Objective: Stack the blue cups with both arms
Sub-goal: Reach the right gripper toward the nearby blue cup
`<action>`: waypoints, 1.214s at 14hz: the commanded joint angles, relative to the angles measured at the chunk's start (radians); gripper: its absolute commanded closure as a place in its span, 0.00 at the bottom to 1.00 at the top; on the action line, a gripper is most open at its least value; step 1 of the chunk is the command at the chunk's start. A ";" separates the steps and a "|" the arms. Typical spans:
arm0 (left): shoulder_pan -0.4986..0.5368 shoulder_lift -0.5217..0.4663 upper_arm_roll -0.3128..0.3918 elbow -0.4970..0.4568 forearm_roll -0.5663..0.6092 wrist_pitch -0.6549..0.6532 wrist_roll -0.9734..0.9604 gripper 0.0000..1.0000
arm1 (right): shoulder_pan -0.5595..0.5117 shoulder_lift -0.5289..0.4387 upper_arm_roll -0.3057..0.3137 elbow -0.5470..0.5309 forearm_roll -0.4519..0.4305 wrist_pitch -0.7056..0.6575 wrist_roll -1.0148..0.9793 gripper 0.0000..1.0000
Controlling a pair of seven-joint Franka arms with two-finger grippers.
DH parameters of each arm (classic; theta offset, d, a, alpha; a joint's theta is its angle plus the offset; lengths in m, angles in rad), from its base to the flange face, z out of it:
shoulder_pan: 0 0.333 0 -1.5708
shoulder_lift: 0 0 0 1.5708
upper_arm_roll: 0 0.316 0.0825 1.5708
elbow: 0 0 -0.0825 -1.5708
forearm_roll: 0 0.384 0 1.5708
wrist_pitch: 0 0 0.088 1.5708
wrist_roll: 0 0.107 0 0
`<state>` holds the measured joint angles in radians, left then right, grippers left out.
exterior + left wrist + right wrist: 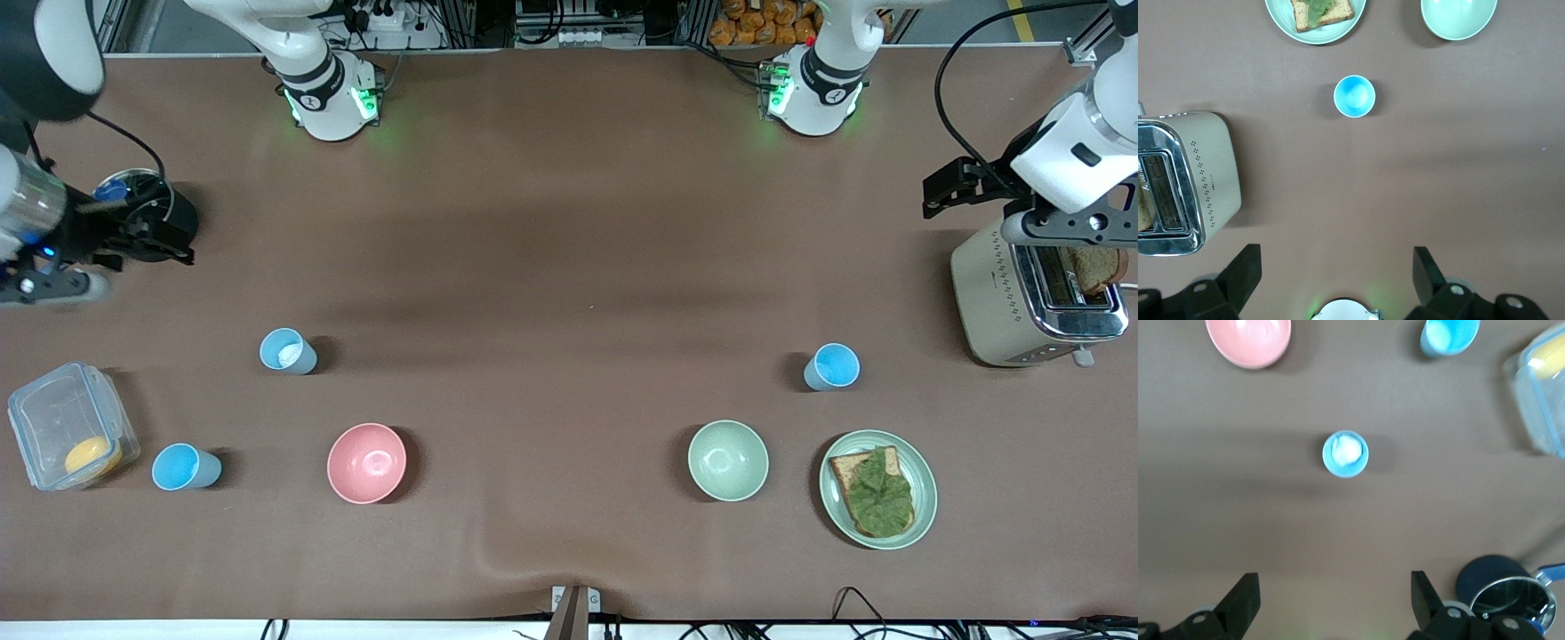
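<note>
Three blue cups stand upright and apart on the brown table. One, whitish inside [287, 350], is toward the right arm's end and shows in the right wrist view [1345, 453]. A bright-blue one [182, 468] stands nearer the front camera, beside the clear container, also in the right wrist view [1448, 335]. Another bright-blue one [833, 366] stands toward the left arm's end and shows in the left wrist view [1354, 96]. My left gripper [1338, 263] is open and empty, high over the table beside the toaster. My right gripper [1335, 587] is open and empty, high beside the black pot.
A pink bowl [366, 462] and a pale green bowl [727, 460] sit near the front. A green plate [926, 484] holds toast with lettuce. A toaster [1005, 293] with bread, a clear lidded container [53, 418] and a black pot [169, 213] stand at the table's ends.
</note>
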<state>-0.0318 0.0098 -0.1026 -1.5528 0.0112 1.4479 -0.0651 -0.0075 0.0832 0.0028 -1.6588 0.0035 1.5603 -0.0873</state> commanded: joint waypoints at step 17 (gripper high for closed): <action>0.003 0.133 -0.032 -0.007 0.092 0.002 0.058 0.00 | 0.053 0.243 0.016 -0.266 -0.023 0.484 0.121 0.00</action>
<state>-0.0333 0.1003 -0.1368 -1.5848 0.1295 1.4499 0.0049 0.0432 0.3455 0.0184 -1.8583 -0.0043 1.9672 0.0136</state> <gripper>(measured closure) 0.000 0.000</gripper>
